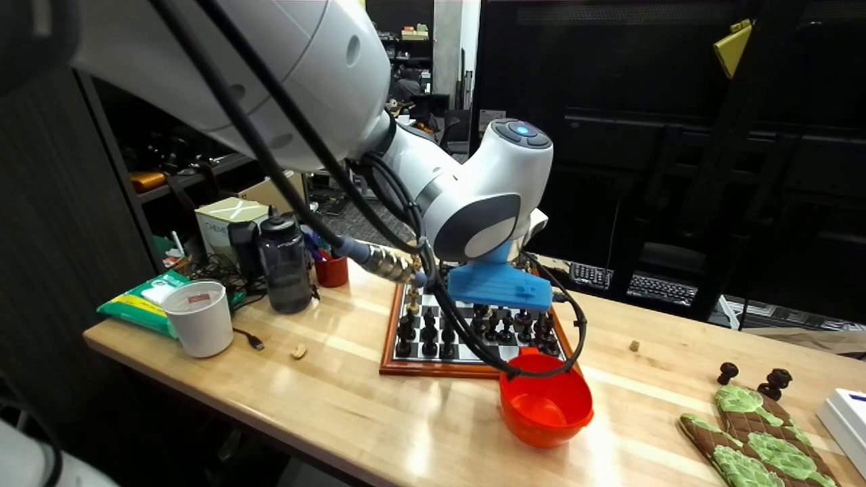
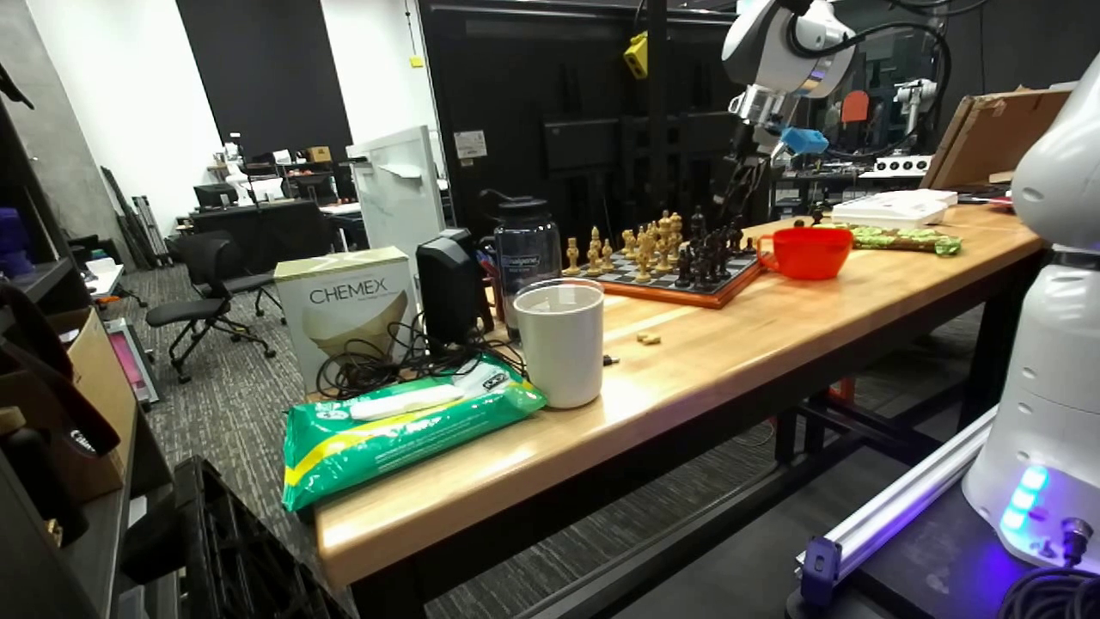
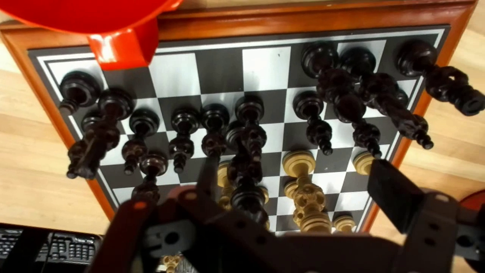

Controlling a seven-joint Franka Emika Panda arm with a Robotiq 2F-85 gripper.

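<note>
Presumably for clearance, the empty end effector (image 3: pixel 295 167) hangs spread above chess pieces (image 3: pixel 309 195), within the edges of the chessboard (image 3: pixel 284 21).

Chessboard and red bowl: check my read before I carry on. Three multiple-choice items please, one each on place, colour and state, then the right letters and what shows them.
1. Where is the red bowl relative to the chessboard?
A) On its middle squares
B) Beside it
C) Under it

2. What colour are the chess pieces nearest that bowl?
A) Dark
B) Pale
C) Green

3. How does the gripper stand?
A) Closed on a chess piece
B) Closed on nothing
C) Open

1 B: both exterior views show it standing on the table, next to the board's wooden frame.
2 A: the wrist view shows dark ones nearest its handle.
3 C: the wrist view shows the fingers wide apart.
</note>
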